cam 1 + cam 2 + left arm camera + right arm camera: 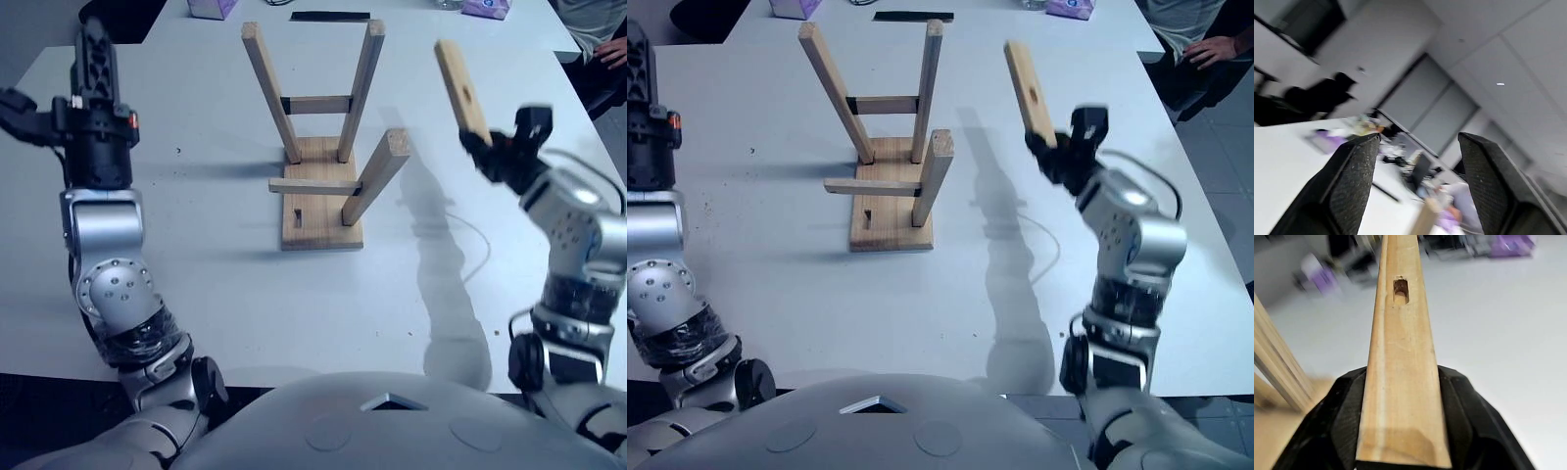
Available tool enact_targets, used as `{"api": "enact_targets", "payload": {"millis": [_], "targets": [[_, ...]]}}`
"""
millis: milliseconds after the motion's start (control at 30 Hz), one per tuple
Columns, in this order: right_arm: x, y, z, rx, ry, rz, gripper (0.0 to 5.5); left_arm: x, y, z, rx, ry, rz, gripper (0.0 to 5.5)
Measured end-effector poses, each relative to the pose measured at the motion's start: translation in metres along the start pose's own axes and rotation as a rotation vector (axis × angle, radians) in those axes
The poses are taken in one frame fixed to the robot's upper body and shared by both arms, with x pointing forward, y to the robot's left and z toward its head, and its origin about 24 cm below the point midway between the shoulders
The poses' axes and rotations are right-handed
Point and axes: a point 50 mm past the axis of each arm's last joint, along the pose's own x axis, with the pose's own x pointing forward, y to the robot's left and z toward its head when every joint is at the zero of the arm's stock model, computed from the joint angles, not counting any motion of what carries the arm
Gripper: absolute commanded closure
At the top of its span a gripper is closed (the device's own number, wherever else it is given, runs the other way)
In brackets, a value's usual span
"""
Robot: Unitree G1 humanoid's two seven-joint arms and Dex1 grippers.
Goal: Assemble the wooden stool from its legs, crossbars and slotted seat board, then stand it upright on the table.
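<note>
On seat board [318, 220] three legs [364, 88] stand, two crossbars [315, 104] fitted; right gripper [485, 149] clamps one loose leg [460, 88], left gripper [1418, 139] spread, empty

Arms [103, 235]: silver shells, round joints dotted with screws.
Left gripper [1419, 142]: black, orange mark near wrist.
Finger pads [1354, 176]: black, finely textured.

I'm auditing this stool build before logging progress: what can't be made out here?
Loose leg: lower end hidden inside the right end effector, right wrist view.
Seat board: joint depth hidden under the fitted legs, eye views.
Far table clutter: blurred, left wrist view.
</note>
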Motion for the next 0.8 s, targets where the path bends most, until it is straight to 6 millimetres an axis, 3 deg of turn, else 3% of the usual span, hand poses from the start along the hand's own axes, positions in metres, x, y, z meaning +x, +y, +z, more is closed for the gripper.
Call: {"api": "enact_targets", "payload": {"millis": [33,100,200,300,500,800], "targets": [[0.007,0.01,0.019,0.032,-0.056,0.101,3.44,0.007,-0.011,-0.006,-0.042,0.028,-0.073,2.01],[0.012,0.051,0.061,0.082,-0.166,0.513,3.44,0.023,-0.047,-0.023,-0.189,0.135,-0.322,1.82],[-0.005,0.096,0.095,0.066,-0.188,0.98,3.44,0.037,-0.088,-0.034,-0.359,0.252,-0.579,1.81],[-0.022,0.106,0.112,0.057,-0.177,1.152,3.44,0.042,-0.106,-0.028,-0.448,0.288,-0.709,1.81],[-0.045,0.109,0.113,0.025,-0.092,1.282,3.44,0.038,-0.114,-0.013,-0.527,0.346,-0.834,1.81],[-0.053,0.107,0.079,-0.021,0.068,1.279,3.44,0.036,-0.113,-0.01,-0.46,0.514,-0.908,1.81]]}}
